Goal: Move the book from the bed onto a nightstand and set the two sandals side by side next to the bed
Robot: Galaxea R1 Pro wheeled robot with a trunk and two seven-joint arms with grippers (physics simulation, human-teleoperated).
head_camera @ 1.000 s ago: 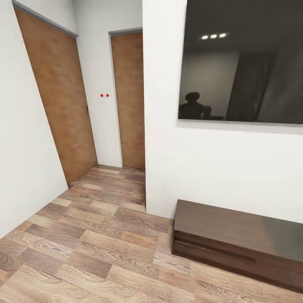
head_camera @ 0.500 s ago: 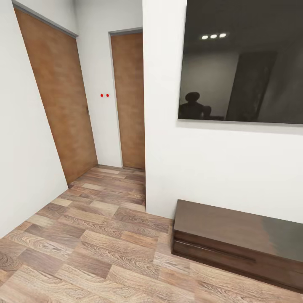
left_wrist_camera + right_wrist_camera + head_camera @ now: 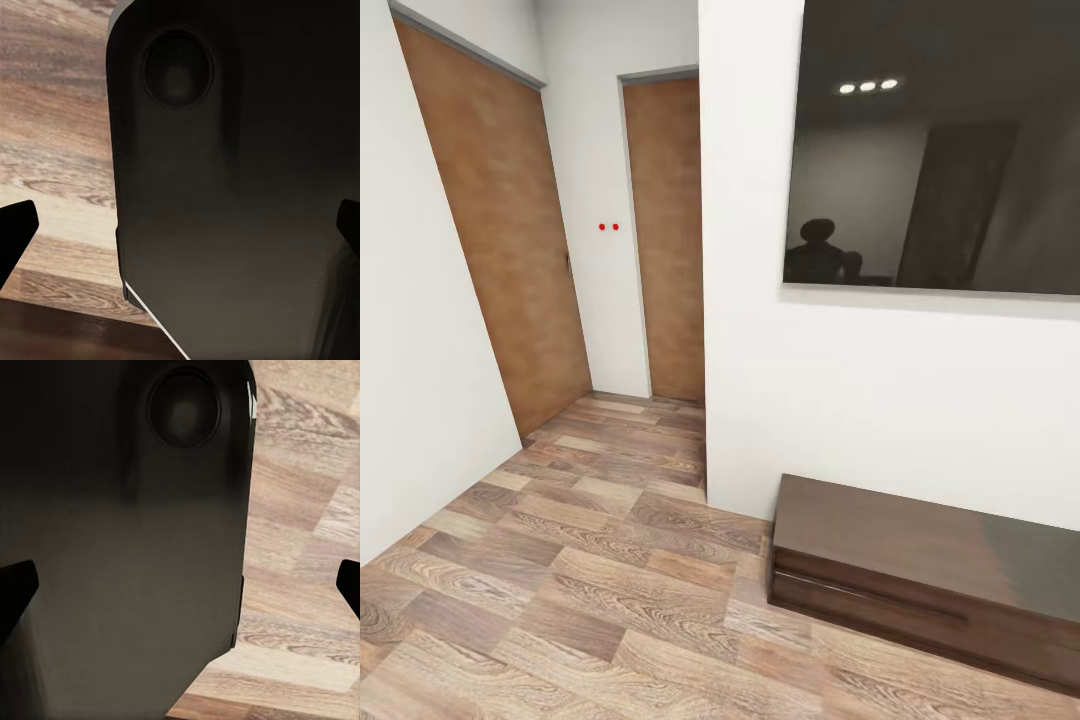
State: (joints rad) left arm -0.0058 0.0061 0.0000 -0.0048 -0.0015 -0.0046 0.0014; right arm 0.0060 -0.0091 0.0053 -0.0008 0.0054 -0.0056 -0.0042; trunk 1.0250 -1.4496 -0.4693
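The book, the bed, the nightstands and the sandals are out of view. In the left wrist view my left gripper [image 3: 180, 229] is open: its dark fingertips [image 3: 15, 232] sit at opposite edges of the picture with nothing held between them. Behind them are a dark rounded part of my own body [image 3: 240, 187] and wood-plank floor [image 3: 52, 112]. My right gripper [image 3: 180, 585] is open in the same way, its fingertips [image 3: 15, 589] wide apart before my dark body [image 3: 127, 547] and the floor [image 3: 300, 547].
I face a white wall [image 3: 840, 400] with a large black screen [image 3: 940, 140]. Below it stands a long low dark cabinet [image 3: 930, 570]. To the left a short passage holds two brown doors [image 3: 500, 240] [image 3: 665, 240]. Wood-plank floor [image 3: 560, 580] lies open ahead and to the left.
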